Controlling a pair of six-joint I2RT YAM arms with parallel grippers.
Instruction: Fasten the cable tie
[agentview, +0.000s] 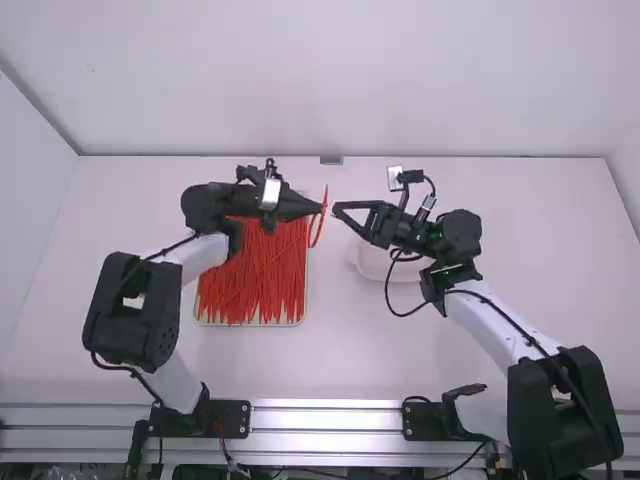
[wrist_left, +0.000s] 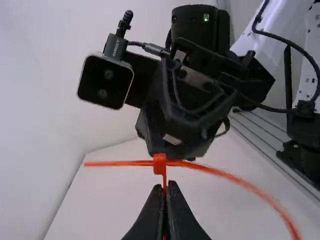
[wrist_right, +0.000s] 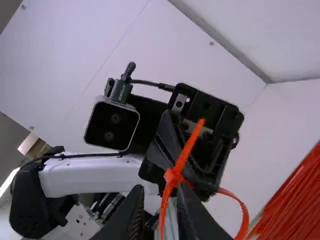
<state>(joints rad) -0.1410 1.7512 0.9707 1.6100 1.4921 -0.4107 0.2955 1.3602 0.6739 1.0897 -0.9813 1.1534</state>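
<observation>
Two robot arms, the left arm (agentview: 190, 250) and the right arm (agentview: 490, 320), are built of smooth white links joined by chunky black joints. Each ends in a black two-finger claw with long, tapering fingers: the left claw (agentview: 318, 208) and the right claw (agentview: 337, 208).

Just behind each claw sits a boxy black camera with two round lenses — the left wrist camera (wrist_right: 111, 125) and the right wrist camera (wrist_left: 104, 81). Each is fed by a thin black cable (wrist_left: 150, 48) through a knurled plug.

A silver screw (wrist_right: 178, 104) dots the black mounting plate behind the left claw. Behind the right claw, a green light (wrist_left: 205, 18) glows on a round black housing — a looping black wire (agentview: 387, 290) hangs below it.
</observation>
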